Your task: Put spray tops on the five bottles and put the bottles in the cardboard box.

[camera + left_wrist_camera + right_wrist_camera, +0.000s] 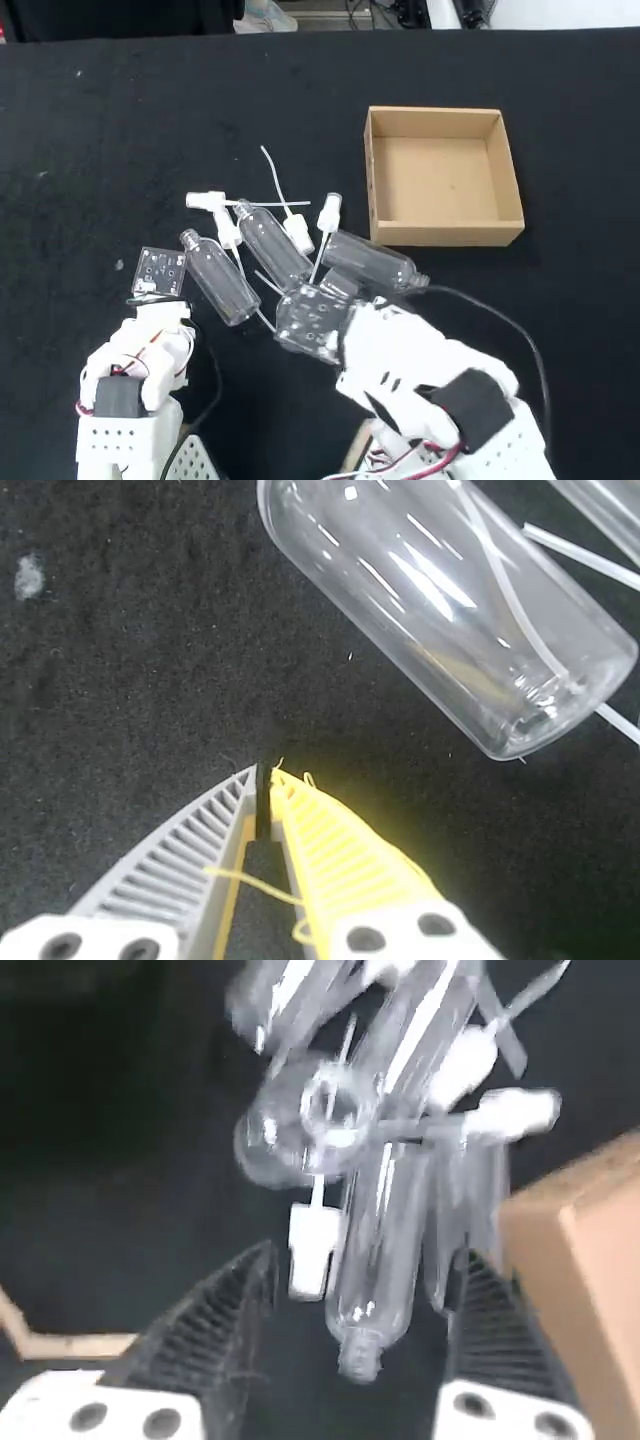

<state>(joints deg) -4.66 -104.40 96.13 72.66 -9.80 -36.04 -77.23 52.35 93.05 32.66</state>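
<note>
The right gripper [367, 1258] stands part open; a clear bottle [375, 1295] lies between its fingers, open neck toward the wrist, with a loose spray top [308, 1252] just beside it; the cardboard box [440, 118] sits beyond, off to its right; the left gripper [262, 795] is pinched shut on nothing over the black table [120, 660], a second bottle [440, 610] just ahead, apart.
</note>
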